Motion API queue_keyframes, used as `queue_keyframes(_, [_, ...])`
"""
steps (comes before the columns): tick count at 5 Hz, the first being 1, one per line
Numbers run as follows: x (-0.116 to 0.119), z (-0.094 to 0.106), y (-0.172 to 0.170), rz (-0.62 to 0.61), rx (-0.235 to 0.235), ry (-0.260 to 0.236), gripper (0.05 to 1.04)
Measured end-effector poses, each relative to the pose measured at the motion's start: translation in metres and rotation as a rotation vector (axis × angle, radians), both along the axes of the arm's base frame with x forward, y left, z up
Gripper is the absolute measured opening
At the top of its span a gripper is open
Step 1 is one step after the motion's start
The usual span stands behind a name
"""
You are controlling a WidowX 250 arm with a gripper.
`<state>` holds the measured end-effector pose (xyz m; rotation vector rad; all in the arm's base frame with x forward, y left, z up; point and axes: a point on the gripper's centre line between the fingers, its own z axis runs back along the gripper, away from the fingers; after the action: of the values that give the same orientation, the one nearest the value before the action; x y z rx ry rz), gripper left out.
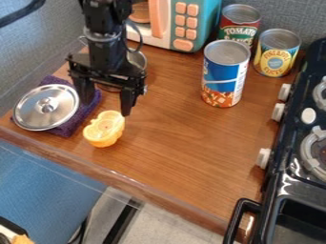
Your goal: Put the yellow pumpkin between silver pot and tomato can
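A cut-off orange thing (22,239) fills the lower left corner. Left of centre, the yellow pumpkin (104,129) lies below the gripper (107,108), its jaws wide apart, empty. The silver pot (137,60) behind is mostly hidden; upper right, a blue can (223,71) overlaps the tomato can (238,32).

The black arm (106,33) hangs from the top edge, its pincer (106,107) pointing down with fingers spread apart.

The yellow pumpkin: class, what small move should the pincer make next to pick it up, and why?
Probably ease the pincer toward the front edge of the wooden counter, lining up over the yellow pumpkin: it hangs open and empty, and the pumpkin appears slightly in front of it.
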<state>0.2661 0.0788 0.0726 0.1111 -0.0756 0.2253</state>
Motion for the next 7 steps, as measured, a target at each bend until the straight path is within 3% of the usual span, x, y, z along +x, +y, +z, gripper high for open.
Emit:
queue_keyframes(2, [0.002, -0.042, -0.006, 0.029, 0.02, 0.067, 1.001])
queue_keyframes(3, [0.003, -0.047, -0.007, 0.044, 0.029, 0.072, 0.95])
queue_keyframes(4, [0.007, -0.05, -0.008, 0.049, 0.025, 0.06, 0.751])
queue_keyframes(5, [0.003, -0.05, -0.008, 0.047, 0.021, 0.075, 0.437])
queue_keyframes(6, [0.006, -0.03, -0.012, 0.04, 0.015, 0.055, 0.194])
queue_keyframes(7, [0.045, -0.001, -0.015, 0.069, -0.021, -0.059, 0.069])
